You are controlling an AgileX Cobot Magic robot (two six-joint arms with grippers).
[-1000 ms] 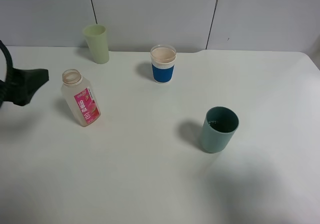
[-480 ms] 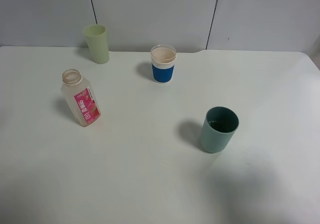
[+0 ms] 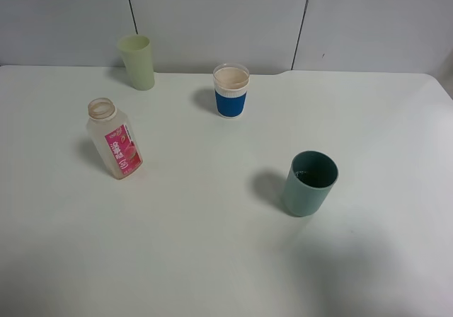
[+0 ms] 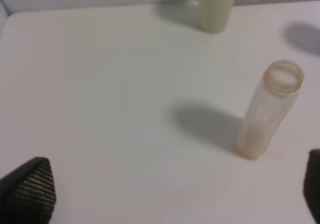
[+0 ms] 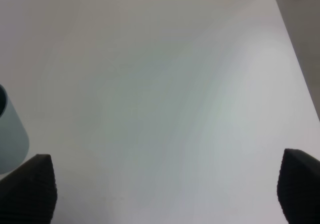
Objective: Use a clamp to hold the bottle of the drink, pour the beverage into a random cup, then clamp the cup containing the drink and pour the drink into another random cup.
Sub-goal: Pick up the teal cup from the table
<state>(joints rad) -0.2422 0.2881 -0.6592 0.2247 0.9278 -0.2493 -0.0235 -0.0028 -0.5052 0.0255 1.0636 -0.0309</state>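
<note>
left tool (image 4: 170,189) jaws wide, empty | clear pink-labelled plastic bottle (image 3: 113,139) standing left on white surface (image 3: 212,232) | blue-banded white cup (image 3: 231,90) centre-back | dull teal cylindrical cup (image 3: 310,182) right of middle | right tool (image 5: 164,184) parted, empty

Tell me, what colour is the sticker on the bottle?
The sticker on the bottle is pink; the high view shows it best.
</note>
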